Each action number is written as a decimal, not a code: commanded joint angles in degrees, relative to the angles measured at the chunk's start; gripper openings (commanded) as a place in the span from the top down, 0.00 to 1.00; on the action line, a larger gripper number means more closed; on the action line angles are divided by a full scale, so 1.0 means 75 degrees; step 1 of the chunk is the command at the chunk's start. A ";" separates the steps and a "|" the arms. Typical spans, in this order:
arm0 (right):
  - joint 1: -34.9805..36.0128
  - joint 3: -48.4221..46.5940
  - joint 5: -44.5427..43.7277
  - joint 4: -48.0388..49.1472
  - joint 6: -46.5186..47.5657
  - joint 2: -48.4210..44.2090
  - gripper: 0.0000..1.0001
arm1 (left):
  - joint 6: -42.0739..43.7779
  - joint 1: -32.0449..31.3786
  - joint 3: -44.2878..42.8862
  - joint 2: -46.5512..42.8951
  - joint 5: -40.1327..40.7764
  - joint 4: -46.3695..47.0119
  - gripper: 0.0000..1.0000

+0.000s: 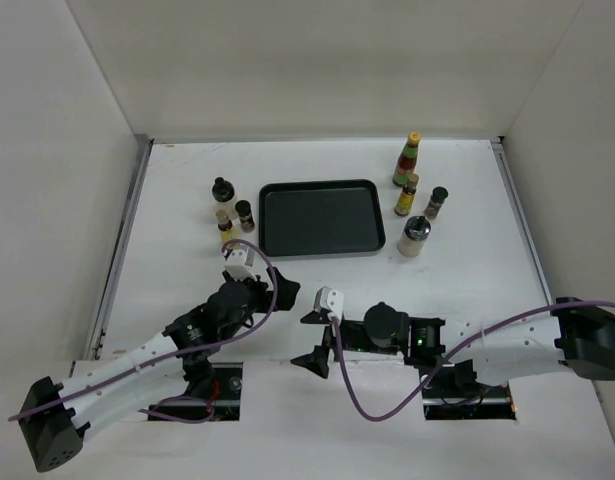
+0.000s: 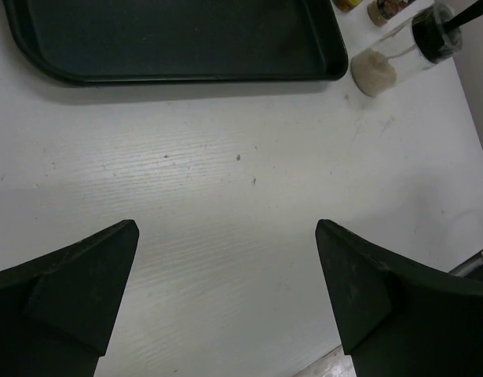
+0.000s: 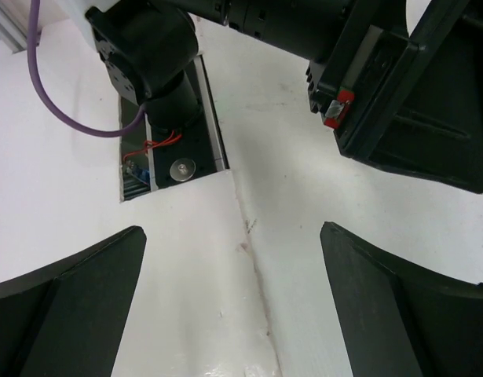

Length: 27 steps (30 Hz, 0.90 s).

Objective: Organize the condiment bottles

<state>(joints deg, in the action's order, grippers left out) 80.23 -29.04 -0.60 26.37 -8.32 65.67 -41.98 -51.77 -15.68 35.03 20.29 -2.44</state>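
Observation:
Seven condiment bottles stand around the black tray. To its left are a dark-capped jar, a second small jar and an amber bottle. To its right are the tall red bottle, an amber bottle, a dark-capped jar and the silver-lidded shaker. The shaker also shows in the left wrist view, beside the tray. My left gripper is open and empty over bare table in front of the tray. My right gripper is open and empty near the front edge, pointing left.
White walls close in the table on three sides. The two arm bases sit in cut-outs at the near edge. The left arm's base and wrist fill the top of the right wrist view, close to my right gripper.

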 commanded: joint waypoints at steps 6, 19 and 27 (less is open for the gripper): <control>-0.0051 -0.0008 0.0045 0.0468 -0.0051 0.0033 0.00 | 0.0030 -0.0075 -0.0253 0.0041 0.0165 -0.0004 0.00; -0.0296 0.0062 -0.0529 0.1006 -0.0238 0.0022 0.00 | 0.1070 -0.0111 -0.1784 -0.0101 0.2002 0.0500 0.00; -0.0975 0.0052 -0.0517 0.1020 -0.0905 -0.0388 0.77 | 0.2667 0.1831 -0.3194 0.1668 0.2780 0.1579 0.14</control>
<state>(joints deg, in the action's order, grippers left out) 75.16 -28.38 -3.25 30.46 -11.90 64.86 -27.40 -43.13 -38.13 44.36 38.15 6.24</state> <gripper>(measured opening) 0.279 0.898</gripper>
